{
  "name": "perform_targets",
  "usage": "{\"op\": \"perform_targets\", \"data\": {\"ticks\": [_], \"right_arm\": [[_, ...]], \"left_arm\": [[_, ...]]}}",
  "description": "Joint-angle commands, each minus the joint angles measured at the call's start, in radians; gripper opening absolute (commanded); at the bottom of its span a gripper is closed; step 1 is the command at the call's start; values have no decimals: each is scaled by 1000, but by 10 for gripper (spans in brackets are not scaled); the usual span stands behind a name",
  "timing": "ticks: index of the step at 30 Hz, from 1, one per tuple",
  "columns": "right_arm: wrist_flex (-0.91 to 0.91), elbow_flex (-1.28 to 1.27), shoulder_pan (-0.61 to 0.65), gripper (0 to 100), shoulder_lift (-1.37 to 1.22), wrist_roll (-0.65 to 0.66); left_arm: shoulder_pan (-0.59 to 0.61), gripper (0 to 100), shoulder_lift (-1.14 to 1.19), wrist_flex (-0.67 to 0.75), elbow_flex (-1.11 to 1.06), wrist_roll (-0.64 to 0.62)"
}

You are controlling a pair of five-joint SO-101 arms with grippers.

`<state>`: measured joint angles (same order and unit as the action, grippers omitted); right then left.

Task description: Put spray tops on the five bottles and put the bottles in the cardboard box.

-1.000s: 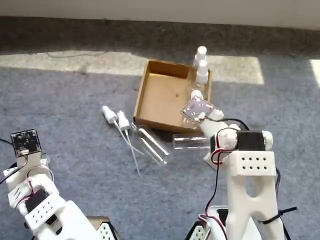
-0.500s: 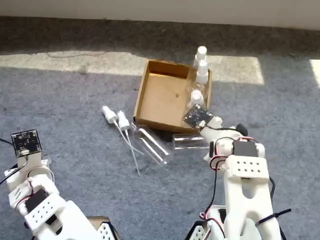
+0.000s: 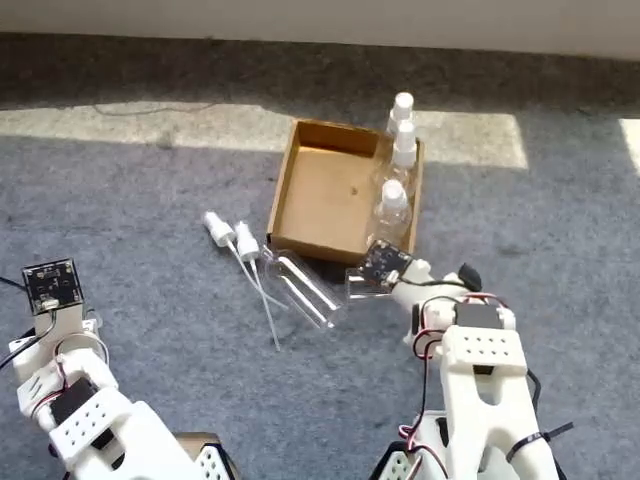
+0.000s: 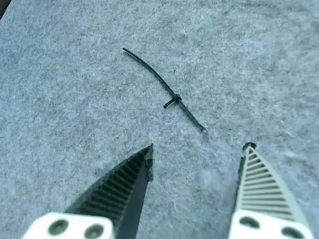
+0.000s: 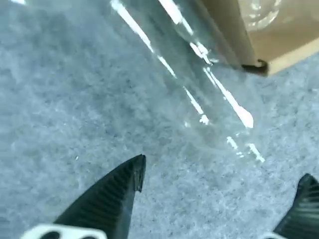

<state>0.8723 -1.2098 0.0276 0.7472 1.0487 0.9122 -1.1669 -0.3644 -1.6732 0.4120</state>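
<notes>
The cardboard box (image 3: 325,195) lies open on the grey carpet, with three capped bottles (image 3: 392,202) standing along its right wall. A clear uncapped bottle (image 3: 372,283) lies just in front of the box, and it is also visible at the box corner as a glassy bottle (image 5: 199,94). My right gripper (image 5: 219,181) hovers open just short of this bottle, nothing between its fingers. Another clear bottle (image 3: 300,285) lies to the left of it. Two white spray tops (image 3: 232,236) with long tubes rest left of the box. My left gripper (image 4: 197,154) is open over bare carpet.
A black cable tie (image 4: 167,93) lies on the carpet ahead of the left gripper. The left arm (image 3: 60,330) sits at the front left, far from the box. The box's cardboard corner (image 5: 264,47) is close beyond the lying bottle.
The right arm has drawn back from over the box's right side toward the front and lowered to the lying clear bottle, uncovering the third capped bottle. The left arm has stayed put.
</notes>
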Motion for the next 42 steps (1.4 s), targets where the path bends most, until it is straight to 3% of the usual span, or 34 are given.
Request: {"op": "perform_targets", "data": {"ticks": [1, 5, 11, 19, 23, 26, 31, 36, 42], "right_arm": [[54, 8, 1, 398, 28, 15], [200, 51, -13, 397, 42, 11], [165, 166, -35, 397, 154, -140], [133, 179, -88, 397, 74, -267], [31, 176, -231, 392, 39, -456], [-16, 170, -298, 307, 19, -592], [-21, 176, -203, 132, -16, -891], [-113, 229, -139, 108, -58, -1174], [-269, 303, -104, 105, -166, -1266]], "left_arm": [[-2, 260, -15, -2, -19, 2], [-2, 260, -15, -2, -19, 2], [-2, 260, -12, -2, -19, 2], [-2, 260, -10, -8, -19, 2], [-2, 260, -16, -66, -19, 2], [-2, 260, -16, -74, -19, 2], [-70, 260, -16, -95, -19, 0], [-104, 260, -16, -152, -19, 0], [-104, 260, -16, -155, -19, 0]]}}
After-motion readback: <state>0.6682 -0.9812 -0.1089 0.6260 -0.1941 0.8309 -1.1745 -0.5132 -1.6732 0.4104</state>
